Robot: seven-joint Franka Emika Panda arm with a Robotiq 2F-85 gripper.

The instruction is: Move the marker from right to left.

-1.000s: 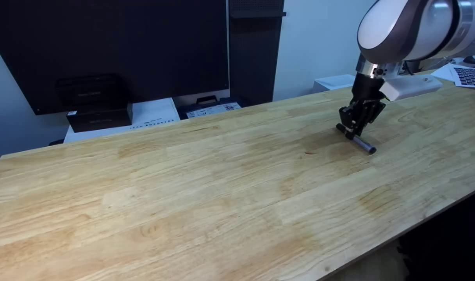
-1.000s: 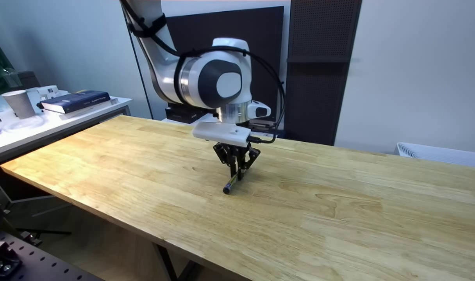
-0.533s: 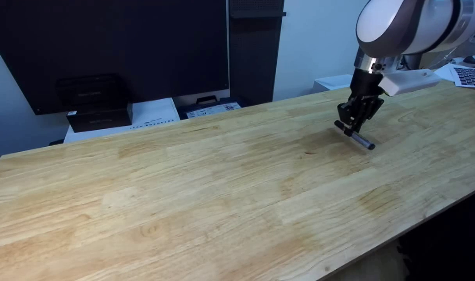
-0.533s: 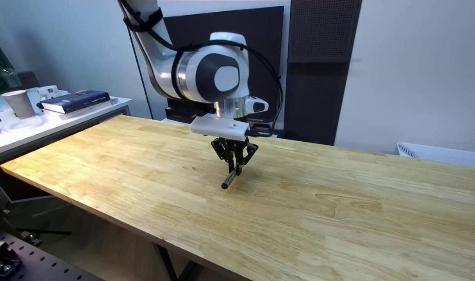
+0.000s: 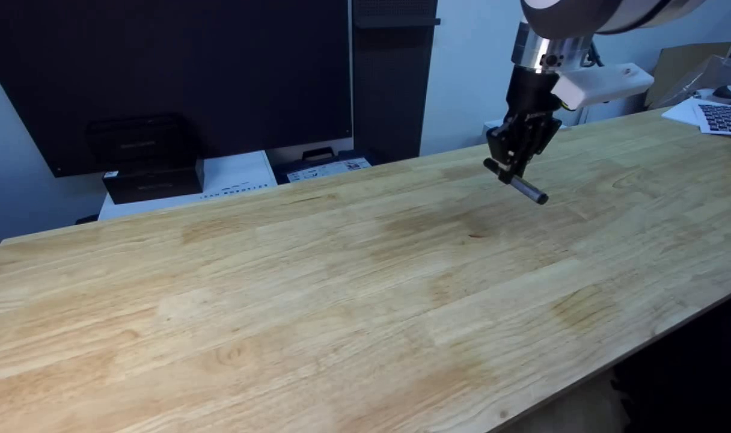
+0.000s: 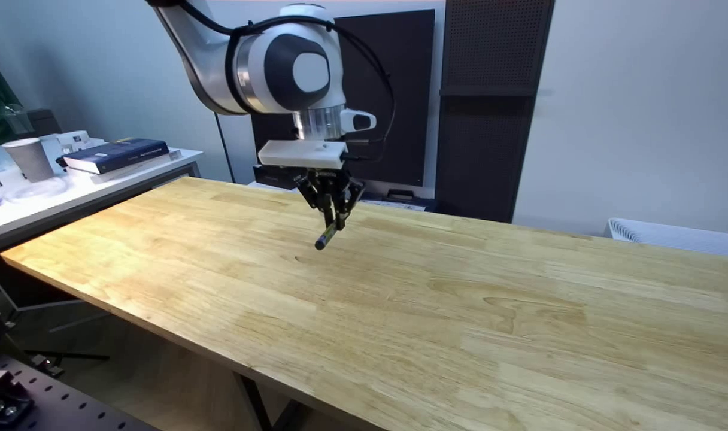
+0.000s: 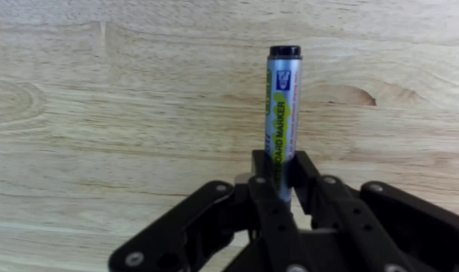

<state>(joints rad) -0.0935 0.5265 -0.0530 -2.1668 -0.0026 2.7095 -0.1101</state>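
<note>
Presently held: one slim, cylindrical, silver-grey whiteboard marker (image 7: pixel 281 121) with black ends, clamped between the black, jointed mechanical fingers (image 7: pixel 304 172) and suspended clear of the long, pale wooden table (image 5: pixel 341 288), towards the right-hand side in an exterior view. Grasp and lift are judged complete; leftward carry, lowering and release are judged outstanding. Exact destination cannot be told.
</note>
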